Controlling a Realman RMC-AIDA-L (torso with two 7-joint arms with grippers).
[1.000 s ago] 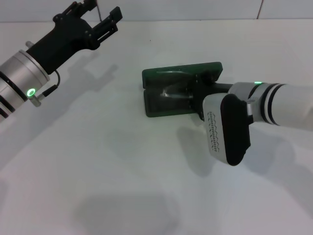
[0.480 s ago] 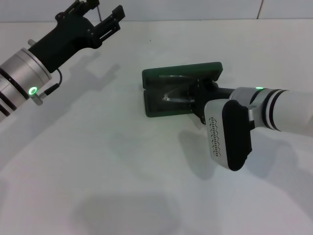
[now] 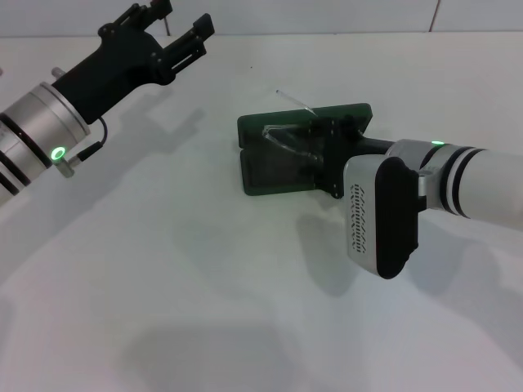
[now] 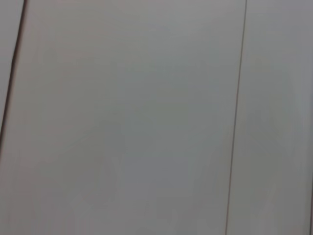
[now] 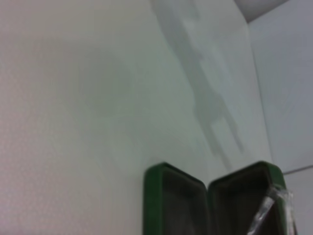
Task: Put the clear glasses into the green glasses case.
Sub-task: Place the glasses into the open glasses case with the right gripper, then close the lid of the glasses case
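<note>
The green glasses case (image 3: 282,167) lies open at the middle of the table, its lid (image 3: 343,116) folded back toward the far side. The clear glasses (image 3: 288,135) sit tilted over the case's tray, and one clear arm pokes up past the lid. My right gripper (image 3: 331,155) reaches in from the right over the case and is opening at the glasses' right end. The right wrist view shows the open green glasses case (image 5: 181,205) and a piece of the clear glasses (image 5: 268,211) at the edge. My left gripper (image 3: 178,23) hangs open and holds nothing at the far left.
The white table (image 3: 163,269) is bare around the case. A pale wall (image 3: 327,12) rises behind the table's far edge. The left wrist view holds only a plain grey surface (image 4: 146,122) with thin seams.
The right gripper rose a little. The glasses, lying low in the case before, are now tilted with one arm sticking up. The left arm crept slightly right.
</note>
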